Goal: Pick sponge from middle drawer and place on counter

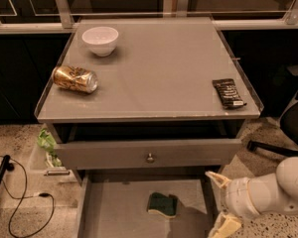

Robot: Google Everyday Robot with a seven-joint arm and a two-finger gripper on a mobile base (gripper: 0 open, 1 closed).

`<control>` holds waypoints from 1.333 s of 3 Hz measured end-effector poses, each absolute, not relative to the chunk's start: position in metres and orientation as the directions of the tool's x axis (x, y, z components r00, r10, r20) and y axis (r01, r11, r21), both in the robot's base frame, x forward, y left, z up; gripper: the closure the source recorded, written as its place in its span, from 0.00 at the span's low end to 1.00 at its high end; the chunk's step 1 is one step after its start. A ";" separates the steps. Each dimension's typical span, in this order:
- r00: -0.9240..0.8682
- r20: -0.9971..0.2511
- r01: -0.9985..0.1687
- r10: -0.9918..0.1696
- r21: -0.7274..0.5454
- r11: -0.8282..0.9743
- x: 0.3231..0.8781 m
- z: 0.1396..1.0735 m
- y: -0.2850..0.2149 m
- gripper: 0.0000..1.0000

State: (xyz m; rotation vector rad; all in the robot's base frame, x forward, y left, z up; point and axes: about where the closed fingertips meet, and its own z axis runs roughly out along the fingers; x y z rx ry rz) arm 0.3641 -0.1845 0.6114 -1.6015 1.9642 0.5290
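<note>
Sponge [163, 205]: we see a small, wavy-edged rectangle, dark green scouring face up over a pale yellow foam layer, lying flat on the floor of the open drawer, right of its middle.
Middle drawer [114, 213]: wide, shallow grey tray with thin side walls, pulled out below the cabinet; we see nothing else in it.
Gripper [220, 202]: two cream fingers spread apart and holding nothing, at the drawer's right wall, near the Sponge but not touching it; the white arm comes in from the lower right.
Counter [164, 68]: smooth matte grey square top with a thin raised rim.
White ceramic bowl [100, 39]: upright at the far left corner.
Gold drink can [75, 79]: on its side near the left edge.
Black snack wrapper [229, 92]: flat by the right rim.
Grey upper drawer [188, 152]: slightly open, with a round metal knob [150, 157].
Black cable [20, 202]: we see it looped on the speckled floor at left.
</note>
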 end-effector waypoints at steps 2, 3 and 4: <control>-0.188 -0.718 -0.959 -0.670 -0.013 0.283 0.375 0.551 -0.175 0.00; -0.179 -0.708 -0.959 -0.684 -0.028 0.281 0.377 0.542 -0.168 0.00; -0.169 -0.697 -0.958 -0.697 -0.049 0.281 0.386 0.516 -0.153 0.00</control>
